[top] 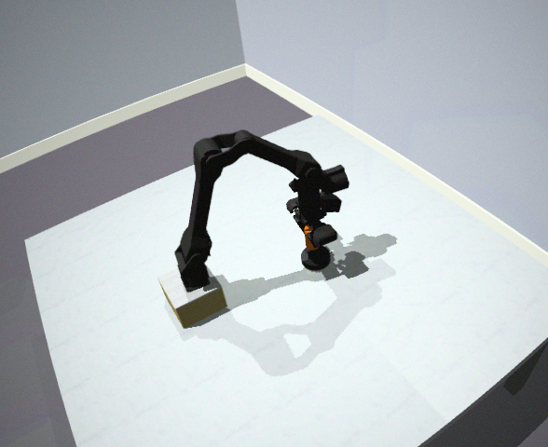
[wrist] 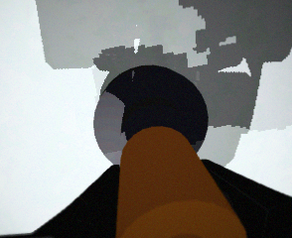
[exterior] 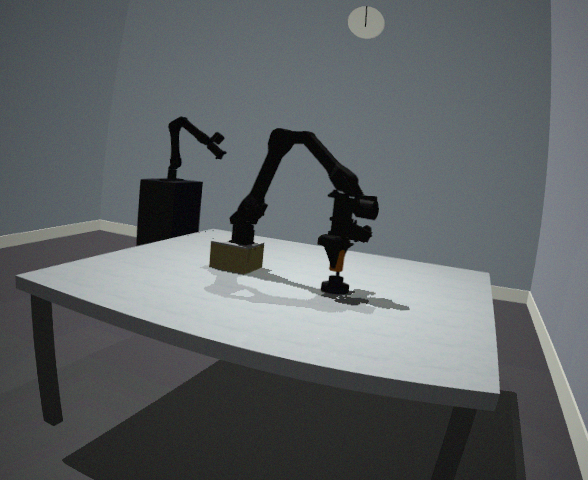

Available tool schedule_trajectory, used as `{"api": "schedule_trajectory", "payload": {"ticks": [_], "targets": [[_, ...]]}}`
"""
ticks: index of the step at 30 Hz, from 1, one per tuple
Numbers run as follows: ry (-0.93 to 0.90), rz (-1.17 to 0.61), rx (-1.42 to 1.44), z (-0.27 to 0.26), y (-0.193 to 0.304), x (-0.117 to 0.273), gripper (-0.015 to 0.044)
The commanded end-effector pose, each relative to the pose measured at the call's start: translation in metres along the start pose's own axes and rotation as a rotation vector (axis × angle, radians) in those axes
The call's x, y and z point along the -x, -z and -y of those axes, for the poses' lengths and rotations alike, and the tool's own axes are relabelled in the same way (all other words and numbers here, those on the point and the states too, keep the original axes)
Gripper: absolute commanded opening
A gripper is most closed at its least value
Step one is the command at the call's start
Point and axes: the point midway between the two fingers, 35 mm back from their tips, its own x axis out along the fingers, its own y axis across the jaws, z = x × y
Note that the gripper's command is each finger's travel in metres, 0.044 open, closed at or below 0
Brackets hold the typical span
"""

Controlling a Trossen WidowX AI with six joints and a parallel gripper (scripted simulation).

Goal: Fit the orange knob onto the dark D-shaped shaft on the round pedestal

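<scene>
Below the gripper, clamped on the orange knob, the dark shaft rises from the round pedestal. Good seating likely wants slow turning under light downward pressure, knob upright, pushing fully only once the flats match.

a pale table carries a wooden-sided block and a dark round pedestal, well apart.

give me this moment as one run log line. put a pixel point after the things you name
gripper (top: pixel 311 236) (exterior: pixel 336 260) (wrist: pixel 159 170): shut on orange knob (top: pixel 308 241) (exterior: pixel 338 261) (wrist: pixel 171 169) | knob: above round pedestal (top: pixel 308 264) (exterior: pixel 334 287) (wrist: pixel 156 94), not down on it | release: not done
</scene>
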Motion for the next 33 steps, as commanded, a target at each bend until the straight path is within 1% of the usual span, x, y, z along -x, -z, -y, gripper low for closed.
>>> {"api": "schedule_trajectory", "payload": {"ticks": [1,14,33], "targets": [[0.0,0.003,-0.028,-0.0005,-0.0015,0.0001,0.0],[0.0,0.004,-0.028,0.0021,-0.0089,0.0021,0.0],[0.0,0.003,-0.028,0.0006,-0.0038,0.0003,0.0]]}}
